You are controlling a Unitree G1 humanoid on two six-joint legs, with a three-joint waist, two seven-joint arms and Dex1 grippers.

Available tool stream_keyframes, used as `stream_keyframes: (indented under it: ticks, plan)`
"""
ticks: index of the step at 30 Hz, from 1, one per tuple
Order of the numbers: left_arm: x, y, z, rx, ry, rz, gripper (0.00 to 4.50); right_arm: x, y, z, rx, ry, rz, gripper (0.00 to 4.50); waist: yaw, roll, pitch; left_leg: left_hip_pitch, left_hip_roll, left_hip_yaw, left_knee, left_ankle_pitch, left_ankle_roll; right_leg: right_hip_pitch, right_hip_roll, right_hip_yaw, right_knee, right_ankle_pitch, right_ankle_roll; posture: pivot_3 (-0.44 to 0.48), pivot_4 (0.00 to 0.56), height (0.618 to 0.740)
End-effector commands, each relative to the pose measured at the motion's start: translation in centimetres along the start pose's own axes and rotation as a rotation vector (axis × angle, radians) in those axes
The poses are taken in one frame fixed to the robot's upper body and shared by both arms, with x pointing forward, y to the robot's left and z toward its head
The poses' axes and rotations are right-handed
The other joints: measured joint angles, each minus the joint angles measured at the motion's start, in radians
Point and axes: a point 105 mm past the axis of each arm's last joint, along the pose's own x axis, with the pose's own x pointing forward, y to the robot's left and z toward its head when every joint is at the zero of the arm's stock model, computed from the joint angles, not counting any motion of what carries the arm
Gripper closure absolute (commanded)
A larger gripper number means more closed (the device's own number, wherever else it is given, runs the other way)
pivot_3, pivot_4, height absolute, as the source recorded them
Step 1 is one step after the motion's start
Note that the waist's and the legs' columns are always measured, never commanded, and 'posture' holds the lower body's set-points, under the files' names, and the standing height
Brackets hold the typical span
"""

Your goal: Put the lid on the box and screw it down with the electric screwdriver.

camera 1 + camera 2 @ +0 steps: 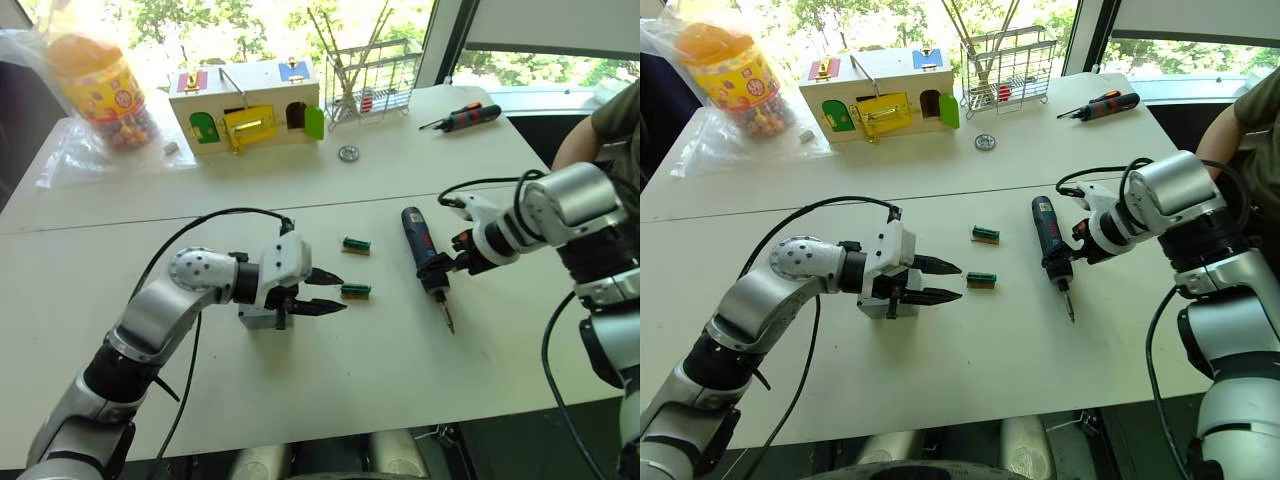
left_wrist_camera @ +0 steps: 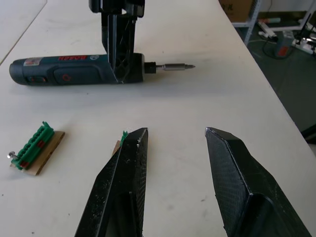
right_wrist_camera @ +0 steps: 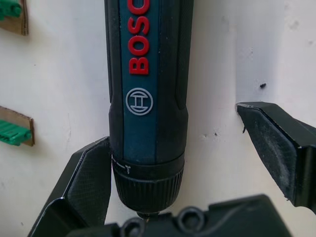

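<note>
White tabletop (image 1: pixel 330 400) by a bright window holds the grey box (image 1: pixel 262 318), tucked under the left gripper (image 1: pixel 330 292), whose 2 fingers stand apart and empty, likely hovering to steady it. To the right lies the electric screwdriver (image 1: pixel 424 252), bit toward the near edge; the right gripper (image 3: pixel 187 163) straddles its collar with jaws spread, one finger (image 3: pixel 86 180) touching, seemingly lined up to grasp. I cannot make out the lid.
</note>
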Motion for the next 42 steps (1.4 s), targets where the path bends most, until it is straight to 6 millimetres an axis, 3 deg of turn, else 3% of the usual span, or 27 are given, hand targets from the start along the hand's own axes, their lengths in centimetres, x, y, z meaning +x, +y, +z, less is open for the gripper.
stream_keyframes:
  ticks: [1,2,6,10,13,15,18,21,24,26,29,31,33,35,42]
  plan:
    - [0.2,-0.3,0.4,0.024,-0.011,0.014,2.67,1.0,0.3,-0.4,-0.057,0.051,-0.044,0.04,0.000,-0.001,-0.001,0.000,0.000,0.000,0.000,0.000,0.000,0.000,0.000,0.000,0.000,0.000,0.000,0.000,0.150,0.740]
    - [0.2,-0.3,0.4,0.021,-0.012,0.020,2.67,1.1,0.4,-0.5,-0.072,0.062,-0.046,0.04,0.000,-0.002,-0.001,0.000,0.000,0.000,0.000,0.000,0.000,0.000,0.000,0.000,0.000,0.000,0.000,0.000,0.150,0.740]
    - [0.0,0.0,0.3,0.011,-0.015,0.057,2.67,1.6,0.6,-2.2,-0.147,0.137,-0.052,1.43,0.004,-0.002,-0.001,0.000,0.000,0.000,0.000,0.000,0.000,0.000,0.000,0.000,0.000,0.000,0.000,0.000,0.150,0.740]
    - [-0.2,0.1,0.1,0.006,-0.009,0.071,2.67,1.7,0.4,-2.4,-0.149,0.147,-0.055,2.69,0.004,-0.002,-0.001,0.000,0.000,-0.001,-0.001,0.000,0.000,0.000,0.000,-0.001,0.000,0.000,0.000,0.000,0.150,0.740]
    - [-0.8,0.4,0.1,-0.001,-0.004,0.089,2.67,1.2,0.2,-1.1,-0.097,0.082,-0.048,2.72,0.004,-0.002,-0.001,0.000,0.000,-0.002,-0.001,0.000,0.000,0.000,0.000,-0.002,0.000,0.000,0.000,0.000,0.150,0.740]
    - [-1.5,0.8,0.4,-0.017,-0.014,0.112,2.67,0.1,0.0,1.1,-0.070,-0.029,-0.051,2.72,0.000,-0.002,-0.001,0.000,0.000,-0.002,0.000,0.000,0.000,0.000,0.000,-0.001,0.000,0.000,0.000,0.000,0.150,0.740]
    - [-3.9,2.2,0.7,-0.069,-0.041,0.193,2.67,-3.8,1.8,5.9,-0.089,-0.320,0.035,2.72,-0.007,0.000,0.000,0.000,0.000,-0.001,0.000,0.000,0.000,-0.001,0.001,0.000,0.001,0.000,0.000,0.000,0.150,0.740]
    - [-6.5,3.6,0.8,-0.105,-0.054,0.278,2.67,-8.0,4.5,8.7,-0.118,-0.606,0.160,2.72,-0.005,0.001,0.001,-0.003,0.001,0.001,-0.004,0.001,-0.001,-0.008,0.000,0.002,0.004,0.000,0.000,0.000,0.150,0.740]
    - [-8.7,4.5,0.8,-0.162,-0.056,0.356,2.67,-11.8,7.1,9.7,-0.197,-0.939,0.264,2.72,-0.005,0.001,0.001,-0.012,0.002,0.001,-0.002,0.001,-0.002,-0.019,0.001,0.000,0.006,0.000,0.000,0.000,0.150,0.740]
    - [-9.9,4.3,0.4,-0.192,-0.030,0.365,2.67,-12.9,8.3,9.7,-0.212,-1.069,0.294,2.72,-0.005,0.001,0.001,-0.014,0.001,-0.001,-0.002,0.001,-0.003,-0.019,0.000,-0.002,0.006,0.000,0.000,0.000,0.150,0.740]
    - [-10.9,3.4,-0.3,-0.244,0.034,0.356,2.67,-14.5,11.4,8.5,-0.243,-1.278,0.518,2.72,-0.003,0.000,0.001,-0.014,0.000,-0.001,0.001,0.002,-0.003,-0.017,0.000,-0.002,0.006,0.000,0.000,0.000,0.150,0.740]
    - [-11.1,2.8,-0.4,-0.265,0.056,0.356,2.67,-13.5,13.3,7.3,-0.307,-1.331,0.575,2.72,0.001,0.000,0.001,-0.014,-0.001,-0.003,0.003,0.002,-0.003,-0.015,0.000,-0.002,0.006,0.000,0.000,0.000,0.150,0.740]
    - [-11.1,1.9,-0.5,-0.290,0.074,0.347,2.67,-10.8,15.3,6.2,-0.369,-1.338,0.576,2.72,0.000,0.000,0.001,-0.014,-0.001,-0.004,0.002,0.002,-0.003,-0.015,0.000,-0.002,0.006,0.000,0.000,0.000,0.150,0.740]
    - [-11.3,1.3,-0.8,-0.297,0.107,0.353,2.67,-9.4,16.6,5.5,-0.371,-1.364,0.612,2.72,-0.008,0.001,0.001,-0.014,-0.001,-0.003,0.002,0.002,-0.003,-0.016,0.000,-0.001,0.007,0.000,0.000,0.000,0.150,0.740]
    - [-11.4,-0.3,-2.7,-0.284,0.208,0.369,2.67,-6.7,18.6,5.7,-0.305,-1.423,0.673,2.72,-0.030,0.001,0.001,-0.012,0.000,-0.003,-0.002,0.003,-0.005,-0.017,0.001,-0.001,0.009,0.000,0.000,0.000,0.150,0.740]
